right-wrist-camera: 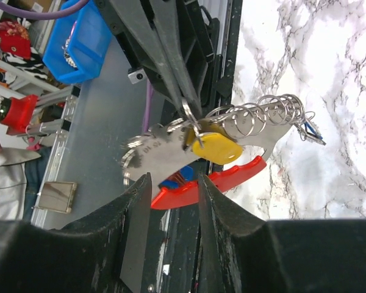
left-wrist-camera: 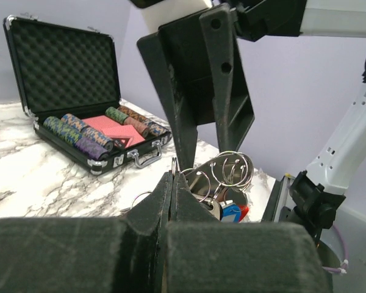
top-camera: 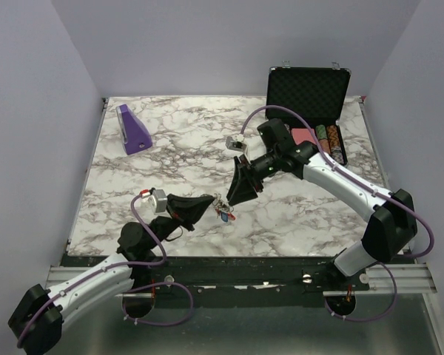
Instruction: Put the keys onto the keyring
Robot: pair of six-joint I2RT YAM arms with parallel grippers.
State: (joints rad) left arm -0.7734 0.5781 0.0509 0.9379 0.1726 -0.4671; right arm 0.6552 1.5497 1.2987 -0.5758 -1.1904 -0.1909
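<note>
The keyring [top-camera: 223, 210] hangs well above the table's front middle, with my left gripper [top-camera: 210, 205] shut on its thin metal ring [left-wrist-camera: 172, 166]. In the left wrist view several small rings [left-wrist-camera: 230, 170] and a blue key [left-wrist-camera: 232, 212] dangle past the shut jaws. The right wrist view shows the grey tag [right-wrist-camera: 161, 149], a yellow key [right-wrist-camera: 216, 148], a blue key [right-wrist-camera: 184, 177] and the red crescent [right-wrist-camera: 232, 177]. My right gripper [right-wrist-camera: 174, 178] is open, its fingers straddling the crescent's lower end. From above, it [top-camera: 239, 197] reaches in nearly sideways right beside the bunch.
An open black case [top-camera: 307, 89] with poker chips [top-camera: 331, 142] and red cards stands at the back right. A purple wedge [top-camera: 133, 129] sits at the back left. A blue bin [right-wrist-camera: 73, 43] lies off the table's front edge.
</note>
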